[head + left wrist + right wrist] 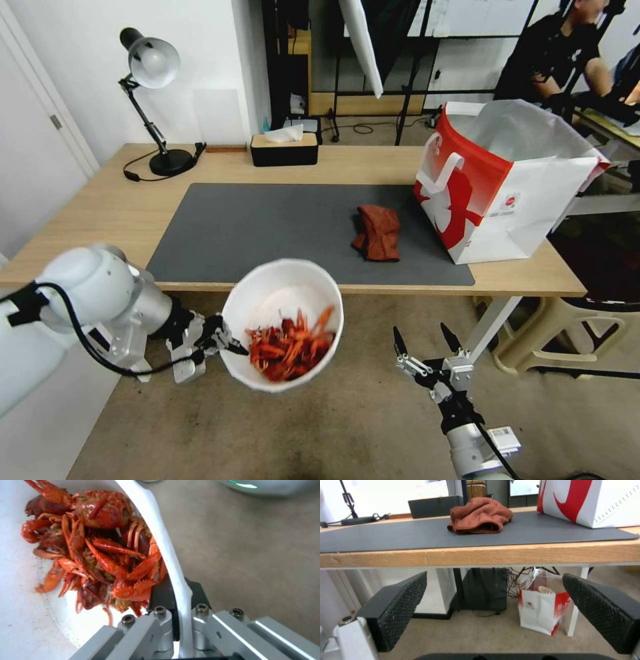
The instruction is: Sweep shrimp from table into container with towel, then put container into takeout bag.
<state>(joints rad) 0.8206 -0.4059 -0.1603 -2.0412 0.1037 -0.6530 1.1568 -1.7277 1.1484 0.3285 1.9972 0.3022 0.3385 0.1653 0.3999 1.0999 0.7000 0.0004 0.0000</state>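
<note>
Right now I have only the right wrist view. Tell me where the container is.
Observer: The left pincer holds the container by its rim, off the table's near edge, over the floor.
Operator: Confirm the shrimp are inside.
Observer: Yes, the shrimp lie heaped against its lower side.
Operator: My right pincer is open, below the tabletop. Describe the takeout bag's top.
Observer: The takeout bag stands on the table's right end, mouth open upward.
</note>
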